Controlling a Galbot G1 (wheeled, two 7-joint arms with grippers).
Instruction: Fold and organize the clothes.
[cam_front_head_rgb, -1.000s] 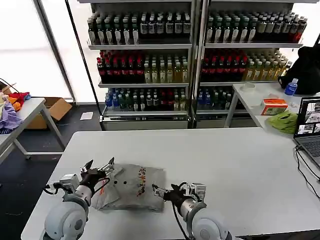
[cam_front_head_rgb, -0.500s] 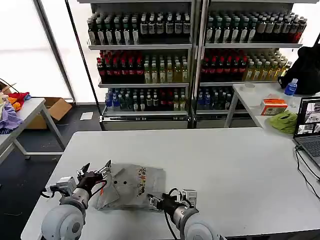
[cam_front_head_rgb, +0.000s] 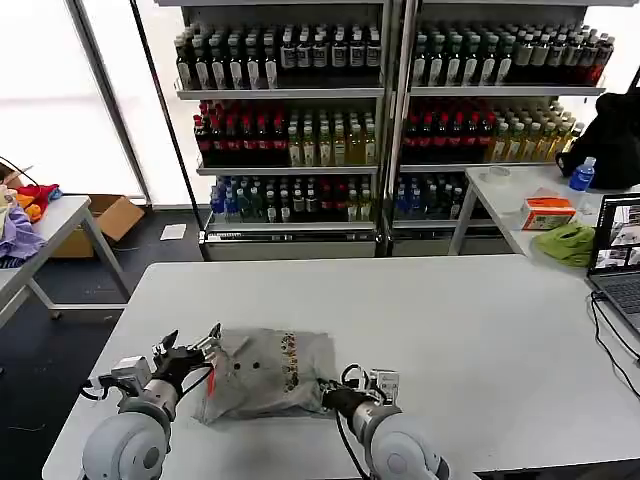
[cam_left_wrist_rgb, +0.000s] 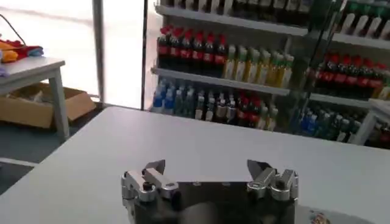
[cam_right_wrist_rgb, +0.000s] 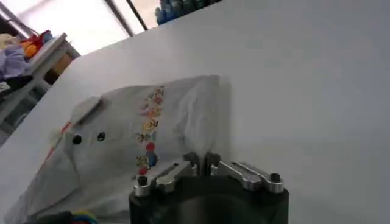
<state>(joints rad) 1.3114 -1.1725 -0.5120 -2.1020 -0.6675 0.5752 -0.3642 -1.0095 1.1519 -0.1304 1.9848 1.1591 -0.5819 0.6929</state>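
The light grey T-shirt (cam_front_head_rgb: 268, 373) lies bunched in a loose fold on the near left part of the white table (cam_front_head_rgb: 450, 320), its multicoloured printed logo (cam_front_head_rgb: 290, 360) running down the middle and two small dark dots showing on the cloth left of it. In the right wrist view the T-shirt (cam_right_wrist_rgb: 131, 143) rises as a crumpled mound with a thin orange-red line at one edge; its lower part is cut off behind the gripper body.

The right gripper (cam_front_head_rgb: 325, 390) sits at the shirt's near right corner, its fingers drawn together on the hem; in its own wrist view the right gripper (cam_right_wrist_rgb: 203, 163) shows the two tips nearly touching with a pinch of grey cloth between them. The left gripper (cam_front_head_rgb: 190, 350) is at the shirt's left edge, just beside the cloth, fingers spread apart. In the left wrist view the left gripper (cam_left_wrist_rgb: 210, 176) stands wide with bare table between its tips, holding nothing.

Behind the table stand shelves of bottled drinks (cam_front_head_rgb: 330, 110). A side table (cam_front_head_rgb: 30, 235) at the left carries lilac and red-orange cloths, and a laptop (cam_front_head_rgb: 620, 255) is cut off at the right edge.
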